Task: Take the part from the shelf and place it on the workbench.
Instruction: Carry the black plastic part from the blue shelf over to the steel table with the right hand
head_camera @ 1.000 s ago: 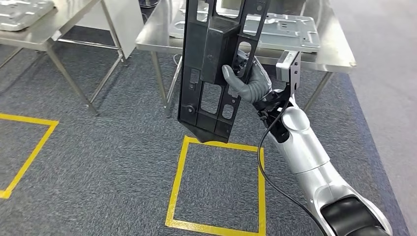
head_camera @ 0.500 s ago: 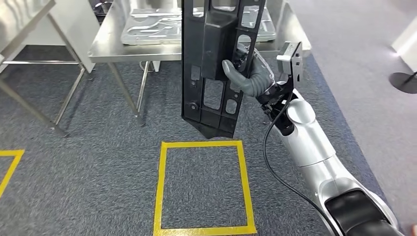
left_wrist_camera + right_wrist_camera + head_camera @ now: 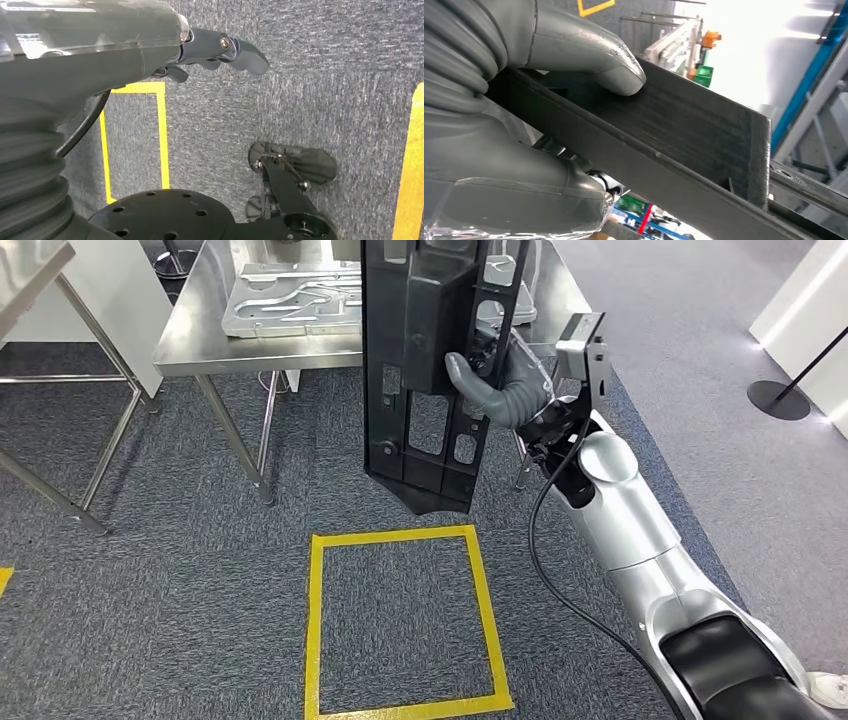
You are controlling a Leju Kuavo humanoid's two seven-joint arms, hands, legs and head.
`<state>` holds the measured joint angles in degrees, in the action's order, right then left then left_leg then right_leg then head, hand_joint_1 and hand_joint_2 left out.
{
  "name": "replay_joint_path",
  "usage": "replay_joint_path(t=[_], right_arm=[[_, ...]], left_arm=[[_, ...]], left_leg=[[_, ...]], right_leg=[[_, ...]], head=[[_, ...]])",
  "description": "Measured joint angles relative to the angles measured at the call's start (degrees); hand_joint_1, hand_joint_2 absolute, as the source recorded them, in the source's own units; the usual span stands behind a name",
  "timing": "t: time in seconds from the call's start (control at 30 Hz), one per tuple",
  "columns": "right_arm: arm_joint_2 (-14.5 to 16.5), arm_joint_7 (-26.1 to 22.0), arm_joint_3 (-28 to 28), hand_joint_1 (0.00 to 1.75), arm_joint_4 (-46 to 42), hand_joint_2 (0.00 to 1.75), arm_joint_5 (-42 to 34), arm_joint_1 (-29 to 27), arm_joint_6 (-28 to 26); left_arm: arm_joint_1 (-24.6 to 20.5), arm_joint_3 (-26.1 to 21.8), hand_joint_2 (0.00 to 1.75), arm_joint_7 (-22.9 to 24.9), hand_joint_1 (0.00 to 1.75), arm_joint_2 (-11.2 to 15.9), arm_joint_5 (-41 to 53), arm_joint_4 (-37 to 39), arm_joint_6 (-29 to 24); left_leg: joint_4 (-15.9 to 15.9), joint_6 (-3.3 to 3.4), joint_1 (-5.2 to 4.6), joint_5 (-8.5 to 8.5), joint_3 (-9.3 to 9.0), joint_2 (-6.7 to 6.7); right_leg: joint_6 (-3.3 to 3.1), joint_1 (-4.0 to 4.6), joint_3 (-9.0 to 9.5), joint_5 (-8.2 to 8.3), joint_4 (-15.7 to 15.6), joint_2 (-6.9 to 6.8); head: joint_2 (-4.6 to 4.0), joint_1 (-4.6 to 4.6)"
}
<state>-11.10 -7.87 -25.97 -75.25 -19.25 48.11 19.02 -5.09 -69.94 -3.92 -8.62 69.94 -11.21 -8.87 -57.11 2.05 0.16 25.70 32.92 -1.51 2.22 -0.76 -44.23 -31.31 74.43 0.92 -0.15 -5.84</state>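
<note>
**Carrying phase: part in hand, workbench ahead**

The right hand point(image 3: 500, 380) grips a long black moulded plastic panel with rectangular cut-outs point(image 3: 425, 390), held upright and clear of the floor. In the head view the thick grey thumb crosses the panel's front face while the darker fingers point(image 3: 487, 348) pass through one of its openings. In the right wrist view the thumb point(image 3: 616, 70) presses on the panel's flat dark edge point(image 3: 684, 130), so the hold appears firm. The left hand point(image 3: 220, 47) hangs beside the body over the grey carpet, holding nothing; its fingers look loosely extended.

Judged step: the part is off the shelf and is being carried. The stainless-steel workbench surface point(image 3: 190, 345) stands just beyond the panel, already bearing a pale grey stamped metal sheet point(image 3: 285, 305). A yellow taped square point(image 3: 315, 620) marks the carpet in front of the surface, below the panel's lower end.

Next move, as a judgement: close on the surface, raise the panel's lower end above the edge, tilt it toward flat and lay it on bare steel beside the metal sheet before loosening the fingers. The panel's length makes a strike against the edge the chief risk.

No brand, label or legible writing can be made out.
</note>
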Motion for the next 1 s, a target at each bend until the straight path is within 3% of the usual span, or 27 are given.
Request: replay_joint_path(t=[0.03,0.1,0.17,0.3,0.37,0.43,0.47,0.53,0.57,0.6,0.67,0.7,0.77,0.87,0.93,1.0], right_arm=[[0.04,0.05,-0.37,1.75,0.38,1.75,0.04,0.35,0.07],[0.04,0.23,-1.13,1.75,1.22,1.75,-0.05,1.57,0.51],[0.09,0.50,-1.93,1.75,2.21,1.75,-0.50,3.16,1.30],[-0.02,0.95,-3.32,1.75,3.67,1.75,-1.33,5.71,1.72],[-0.18,1.01,-3.64,1.75,3.90,1.75,-1.36,6.45,1.65],[-0.21,1.00,-3.71,1.75,3.91,1.75,-1.36,6.58,1.64],[-0.44,0.96,-3.84,1.75,3.91,1.75,-1.25,6.88,1.52],[-1.56,-0.04,-5.15,1.75,4.29,1.75,1.22,7.85,0.27],[-2.22,-0.74,-6.06,1.75,4.63,1.75,2.94,8.52,-0.54],[-2.72,-1.53,-7.01,1.75,5.13,1.75,4.80,9.15,-1.31],[-3.25,-2.43,-8.38,1.75,6.38,1.75,6.78,10.73,-2.00],[-3.50,-2.77,-9.01,1.75,7.21,1.75,7.47,11.59,-2.22],[-3.92,-3.14,-10.21,1.75,8.95,1.75,8.37,13.09,-2.43],[-4.06,-3.37,-11.55,1.75,10.82,1.75,8.98,15.06,-2.55],[-3.78,-3.68,-12.17,1.75,11.85,1.75,9.05,16.38,-2.62],[-3.29,-4.04,-12.74,1.75,12.99,1.75,8.96,17.10,-2.54]], left_arm=[[0.03,-0.09,1.75,-0.26,0.00,-0.09,-0.05,0.00,0.01],[0.02,-0.25,1.75,-0.87,0.00,-0.29,-0.19,0.00,0.06],[-0.07,-0.37,1.75,-1.37,0.00,-0.42,-0.22,0.00,0.13],[-0.18,-0.38,1.75,-1.64,0.00,-0.68,0.29,0.00,0.26],[-0.18,-0.37,1.75,-1.63,0.00,-0.71,0.45,0.00,0.30],[-0.17,-0.37,1.75,-1.63,0.00,-0.72,0.47,0.00,0.31],[-0.17,-0.36,1.75,-1.57,0.00,-0.79,0.63,0.00,0.35],[-0.44,-0.27,1.75,-1.12,0.00,-1.07,1.24,0.00,0.64],[-0.59,-0.22,1.75,-0.79,0.00,-1.23,1.60,0.00,0.78],[-0.73,-0.19,1.75,-0.47,0.00,-1.31,1.85,0.00,0.86],[-0.71,-0.14,1.75,0.02,0.00,-1.34,2.03,0.00,0.75],[-0.71,-0.12,1.75,0.17,0.00,-1.33,2.06,0.00,0.68],[-0.71,-0.05,1.75,0.27,0.00,-1.35,2.10,0.00,0.55],[-0.68,0.23,1.75,0.05,0.00,-1.43,2.30,0.00,0.44],[-0.72,0.46,1.75,-0.19,0.00,-1.46,2.47,0.00,0.42],[-0.72,0.66,1.75,-0.31,0.00,-1.46,2.59,0.00,0.41]], left_leg=[[-0.07,-0.15,0.14,0.06,-0.01,-0.04],[-0.50,-0.73,0.41,0.37,0.01,-0.07],[-1.20,-1.58,0.36,0.87,0.13,-0.02],[-1.50,-3.06,0.59,1.33,0.21,0.00],[-1.82,-3.41,0.78,1.68,0.36,0.02],[-2.04,-3.42,0.82,1.83,0.38,0.05],[-4.52,-3.40,0.83,3.05,1.47,0.13],[-13.06,-3.13,0.72,5.83,5.54,0.46],[-16.06,-2.83,0.60,6.31,7.07,0.63],[-15.38,-2.40,0.40,4.96,7.00,0.73],[-7.52,-1.32,-0.24,1.10,3.71,0.70],[-4.36,-0.95,-0.55,0.20,2.38,0.66],[-1.88,-0.64,-0.91,0.20,1.34,0.72],[-0.28,-0.27,-0.60,-0.56,0.83,0.79],[0.77,0.01,-0.33,-1.12,0.37,0.63],[0.93,0.13,-0.31,-1.12,0.24,0.54]], right_leg=[[0.31,-0.30,0.52,1.09,-1.06,-0.11],[0.97,-1.00,4.25,4.61,-8.42,-0.28],[0.72,-1.15,7.19,6.53,-14.20,-0.04],[-1.38,-0.68,7.59,6.66,-15.10,0.40],[-1.92,-0.79,7.71,6.77,-15.22,0.48],[-1.96,-0.77,7.74,6.76,-15.23,0.52],[-2.10,-0.72,7.81,6.72,-15.24,0.55],[-2.59,-0.31,8.14,6.49,-15.24,0.64],[-2.85,-0.07,8.35,6.35,-15.24,0.72],[-2.97,0.14,8.53,6.25,-15.24,0.79],[-2.92,0.29,8.68,6.17,-15.26,0.93],[-2.74,0.33,8.64,6.17,-15.27,0.96],[-2.17,0.36,8.48,6.28,-15.42,0.87],[-1.27,0.37,8.16,5.81,-14.97,0.52],[-0.81,0.40,5.94,3.15,-10.40,0.17],[-0.36,0.27,2.18,0.15,-3.08,0.02]], head=[[0.00,0.00],[0.00,0.01],[0.00,0.00],[0.00,-0.02],[0.00,-0.02],[0.00,-0.02],[0.00,-0.02],[0.00,-0.02],[0.00,-0.02],[0.00,-0.02],[0.00,-0.02],[0.00,-0.02],[0.00,-0.02],[0.00,-0.02],[0.00,-0.01],[0.00,-0.01]])
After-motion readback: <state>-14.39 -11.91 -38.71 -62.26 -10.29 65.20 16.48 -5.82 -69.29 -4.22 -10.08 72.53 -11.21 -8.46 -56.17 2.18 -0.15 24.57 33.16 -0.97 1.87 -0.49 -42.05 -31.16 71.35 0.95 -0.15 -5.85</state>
